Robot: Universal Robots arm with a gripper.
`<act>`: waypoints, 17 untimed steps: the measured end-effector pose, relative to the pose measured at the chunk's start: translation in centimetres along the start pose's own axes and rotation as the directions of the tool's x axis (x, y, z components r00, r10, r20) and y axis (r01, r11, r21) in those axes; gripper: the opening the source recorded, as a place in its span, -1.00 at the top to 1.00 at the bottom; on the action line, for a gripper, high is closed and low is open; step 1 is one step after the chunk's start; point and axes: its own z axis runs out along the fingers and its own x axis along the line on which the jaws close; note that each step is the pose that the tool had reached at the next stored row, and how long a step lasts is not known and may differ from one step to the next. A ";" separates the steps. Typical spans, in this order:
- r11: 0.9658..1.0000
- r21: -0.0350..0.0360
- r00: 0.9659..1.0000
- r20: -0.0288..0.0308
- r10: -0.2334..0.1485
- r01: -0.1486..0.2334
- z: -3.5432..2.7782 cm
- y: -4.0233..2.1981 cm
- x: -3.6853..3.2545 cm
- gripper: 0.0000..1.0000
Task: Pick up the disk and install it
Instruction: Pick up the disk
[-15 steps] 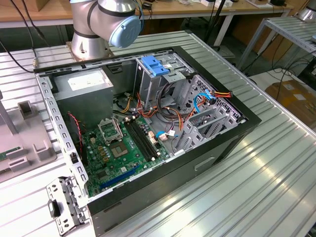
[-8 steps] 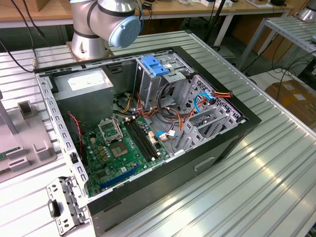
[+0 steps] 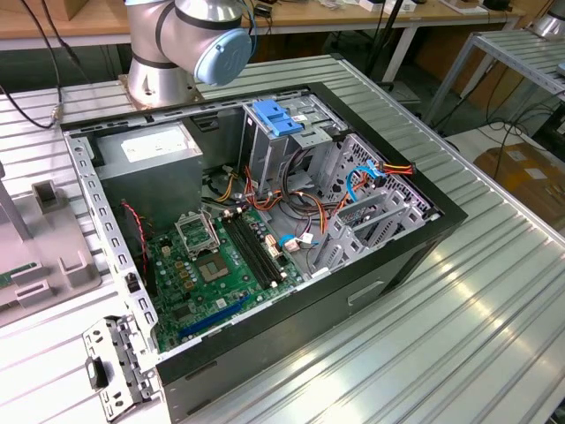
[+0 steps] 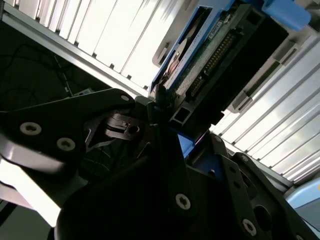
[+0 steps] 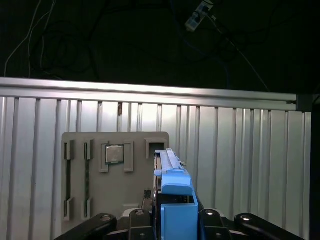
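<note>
In the exterior view, the open computer case [image 3: 388, 269] sat on the ribbed table [image 3: 468, 340], its top edges unobstructed. In the second wrist view, the gripper [image 4: 159, 102] had its jaws clamped on the end of the disk [image 4: 210, 50]. In the first wrist view, the disk [image 5: 172, 187] stood edge-on between them, clear of the grey tray [image 5: 135, 185] beyond.

Your exterior view, high, angled down onto the computer case [image 3: 371, 291], both wrist views close along the disk [image 5: 175, 200] [image 4: 210, 55], sharing ribbed table [image 5: 250, 165] [image 4: 115, 35].
</note>
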 end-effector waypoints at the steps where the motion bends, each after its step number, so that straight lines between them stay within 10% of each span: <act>1: 1.000 0.000 1.000 0.000 0.000 0.000 -0.24 0.01 -0.02 0.26; 17: 1.000 0.000 1.000 0.000 0.000 0.000 -2.57 0.11 -0.18 0.26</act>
